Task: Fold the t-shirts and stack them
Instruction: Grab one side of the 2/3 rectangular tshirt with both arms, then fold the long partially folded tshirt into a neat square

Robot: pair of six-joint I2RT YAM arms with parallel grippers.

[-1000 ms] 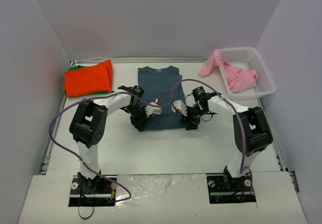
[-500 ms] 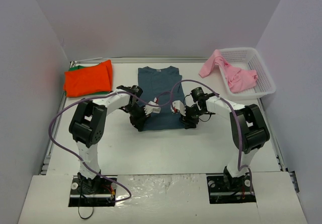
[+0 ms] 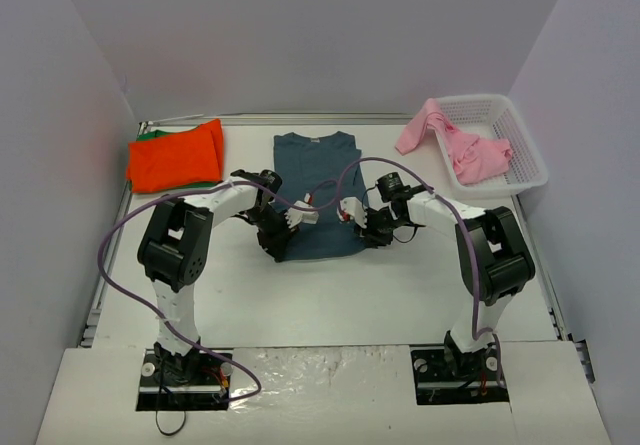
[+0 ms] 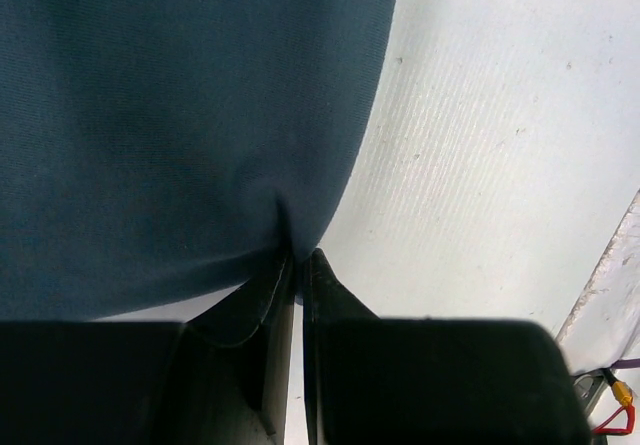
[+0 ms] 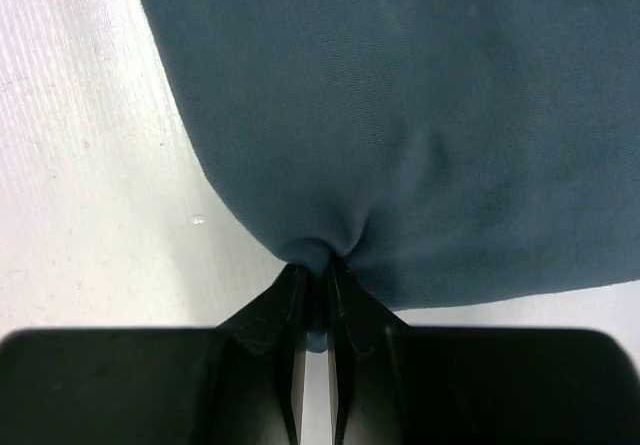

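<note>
A dark slate-blue t-shirt [image 3: 318, 175] lies flat mid-table, folded narrow, collar to the far side. My left gripper [image 3: 280, 248] is shut on its near left corner; the cloth [image 4: 180, 115] puckers between the black fingers [image 4: 262, 295]. My right gripper [image 3: 367, 237] is shut on the near right corner, with a pinch of blue cloth [image 5: 400, 115] drawn into the jaws. At the far left a folded orange-red t-shirt [image 3: 175, 155] rests on a green one [image 3: 150, 135]. A light pink t-shirt [image 3: 455, 143] hangs over the white basket [image 3: 525, 150].
The white lattice basket stands at the far right near the wall. Purple cables [image 3: 120, 235] loop from both arms over the table. White walls close in the left, back and right sides. The table's raised left edge [image 3: 110, 235] runs beside the left arm.
My right gripper has slid a little left onto the shirt's near right corner and closed on it. The left gripper stays shut on its corner.
</note>
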